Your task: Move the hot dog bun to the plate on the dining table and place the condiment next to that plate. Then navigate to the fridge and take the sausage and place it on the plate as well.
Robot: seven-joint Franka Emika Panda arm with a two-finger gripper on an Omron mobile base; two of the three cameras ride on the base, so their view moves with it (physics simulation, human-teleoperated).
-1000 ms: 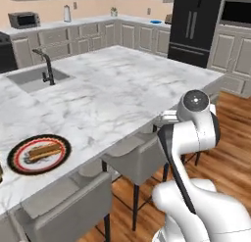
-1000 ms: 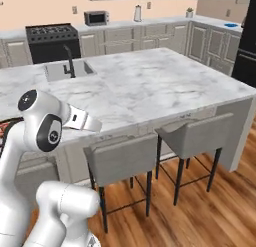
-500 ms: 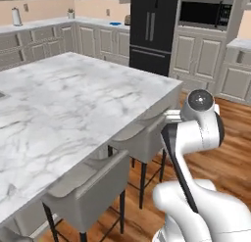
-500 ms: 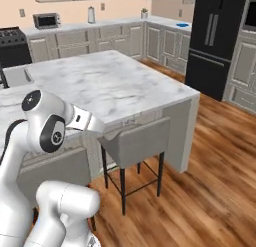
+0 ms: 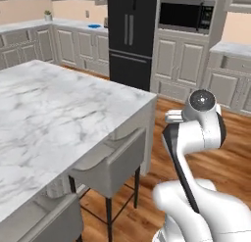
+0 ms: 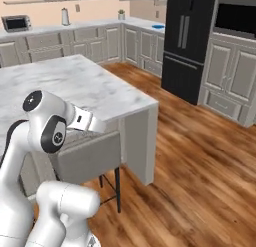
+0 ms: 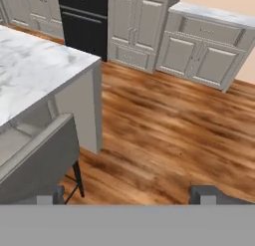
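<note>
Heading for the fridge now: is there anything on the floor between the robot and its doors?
Nothing visible does. The fridge stands shut past the corner of the dining table, with open wood floor leading to it. The grey stool sits tucked at the table edge, off that path. The end effector is open.

The dining table is filling the left; the fridge is standing closed beyond its corner; grey stools are tucked under.

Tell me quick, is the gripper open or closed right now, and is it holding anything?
Gripper: open, its fingers standing wide apart with nothing between them, over the wood floor.
</note>
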